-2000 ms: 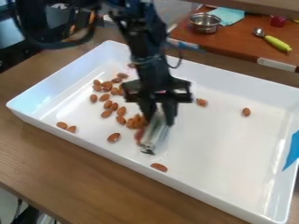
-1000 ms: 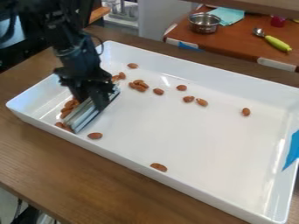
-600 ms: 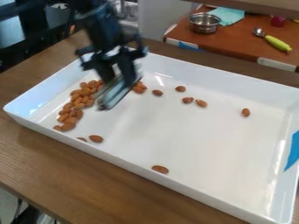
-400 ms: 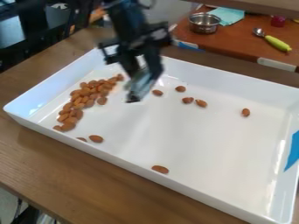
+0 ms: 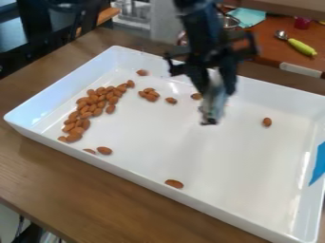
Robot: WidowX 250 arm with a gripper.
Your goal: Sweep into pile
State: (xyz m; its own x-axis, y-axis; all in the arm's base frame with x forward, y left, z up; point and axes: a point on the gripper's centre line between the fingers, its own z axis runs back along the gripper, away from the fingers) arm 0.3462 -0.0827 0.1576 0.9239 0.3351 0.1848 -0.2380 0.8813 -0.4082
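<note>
1. the gripper hangs over the far half of the white tray, closed on a pale sweeping tool that points down; whether the tool touches the tray floor, i can't tell.
2. just left of the tool, as the view has it, lies one almond, with another further left, beside a small cluster of almonds.
3. the main almond pile makes a slanting band along the tray's left side.
4. a lone almond sits near the far wall, another toward the right side, and one more by the near wall; two others are near the pile's lower end.
5. the white tray rests on a brown wooden counter, blue tape on its right wall.
6. beyond, on a red-brown surface, are a teal cloth, a partly hidden metal pot and a green-handled spoon.
</note>
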